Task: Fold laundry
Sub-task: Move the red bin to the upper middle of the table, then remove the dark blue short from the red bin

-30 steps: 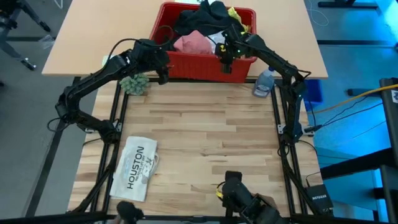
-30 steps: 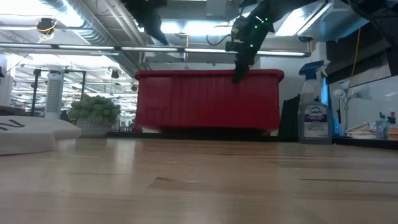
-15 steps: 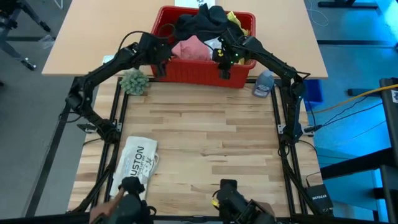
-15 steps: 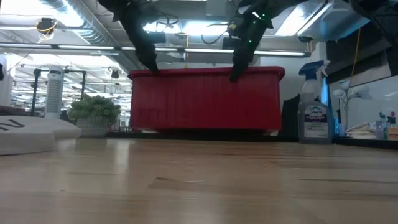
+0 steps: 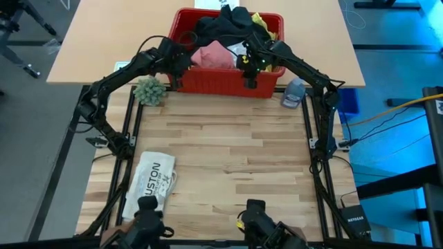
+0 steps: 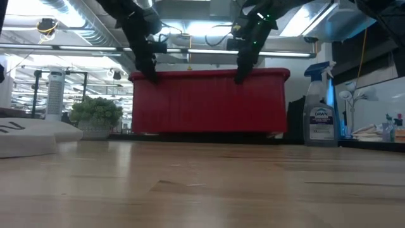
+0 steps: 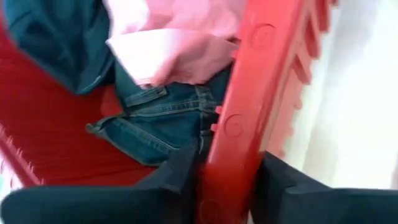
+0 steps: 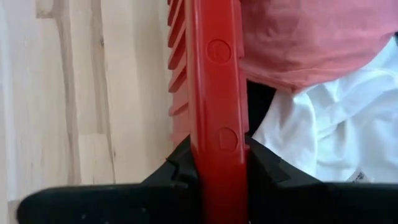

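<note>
A red basket (image 5: 225, 81) stands at the table's far edge with the laundry heaped in it: a black garment (image 5: 225, 22), a yellow piece (image 5: 266, 24), a pink cloth (image 5: 214, 54) and a white cloth (image 8: 323, 130). The left wrist view also shows blue denim (image 7: 155, 118) under the pink cloth. My left gripper (image 5: 174, 77) is at the left part of the basket's near rim. My right gripper (image 5: 250, 79) is at the right part of that rim. Both are shut on the rim. My left gripper has the basket's near rim (image 7: 233, 124) between its two fingers, one inside the basket and one outside. It comes slanting down from the near left. The basket rests on the table. My right gripper pinches the near rim (image 8: 217, 134) the same way, one finger inside by the white cloth and one outside. It slants down from the near right side.
A small green plant (image 5: 149, 91) stands left of the basket and a spray bottle (image 5: 294, 93) right of it. A flat white item printed HOUSTON (image 5: 154, 185) lies near the front left. Bare wood (image 5: 228, 152) stretches between the basket and the near edge.
My left gripper has swung from in front of the basket's left corner, down and toward the far edge, onto the near rim. The basket, held by my right gripper, has come a little toward the table's near edge.
</note>
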Available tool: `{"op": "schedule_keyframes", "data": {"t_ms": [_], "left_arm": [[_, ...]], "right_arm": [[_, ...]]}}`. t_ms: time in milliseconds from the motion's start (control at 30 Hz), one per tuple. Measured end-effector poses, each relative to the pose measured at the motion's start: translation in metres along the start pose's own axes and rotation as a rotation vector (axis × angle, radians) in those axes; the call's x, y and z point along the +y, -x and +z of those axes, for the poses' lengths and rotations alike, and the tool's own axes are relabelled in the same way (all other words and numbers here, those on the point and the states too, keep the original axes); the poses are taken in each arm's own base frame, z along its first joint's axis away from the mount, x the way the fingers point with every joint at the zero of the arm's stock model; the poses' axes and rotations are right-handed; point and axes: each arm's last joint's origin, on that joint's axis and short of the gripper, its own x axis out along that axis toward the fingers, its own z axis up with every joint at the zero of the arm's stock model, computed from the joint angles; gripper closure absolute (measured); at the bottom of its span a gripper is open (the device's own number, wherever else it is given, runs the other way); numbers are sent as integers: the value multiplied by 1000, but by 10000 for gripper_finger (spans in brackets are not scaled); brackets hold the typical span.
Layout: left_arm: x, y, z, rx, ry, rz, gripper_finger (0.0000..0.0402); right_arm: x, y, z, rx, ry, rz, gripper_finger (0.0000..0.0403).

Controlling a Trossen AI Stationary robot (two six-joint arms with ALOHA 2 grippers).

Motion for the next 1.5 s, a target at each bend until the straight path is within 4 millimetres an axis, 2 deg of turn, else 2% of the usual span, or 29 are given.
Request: {"op": "schedule_keyframes", "data": {"t_ms": [233, 433, 700, 1000, 1167, 1233, 1400, 1500], "left_arm": [[-14, 16, 6, 50, 21, -129, 317], [-37, 26, 12, 69, 27, -314, 320], [-72, 41, 22, 143, 28, -459, 321], [-104, 53, 33, 189, -21, -540, 321], [-114, 57, 36, 210, -17, -556, 321], [-115, 60, 36, 206, -8, -556, 317], [-124, 65, 36, 222, 75, -642, 245], [-124, 74, 36, 201, 81, -643, 228]], "right_arm": [[12, -2, 1, 47, -18, 56, 327], [40, -3, 5, 157, 3, 114, 327], [75, 4, 11, 250, 9, 184, 327], [113, 6, 18, 345, 6, 248, 324], [121, 7, 19, 372, -31, 256, 321], [122, 7, 18, 380, -70, 284, 289], [129, 9, 19, 369, -151, 406, 173], [130, 11, 20, 349, -166, 441, 141]]}}
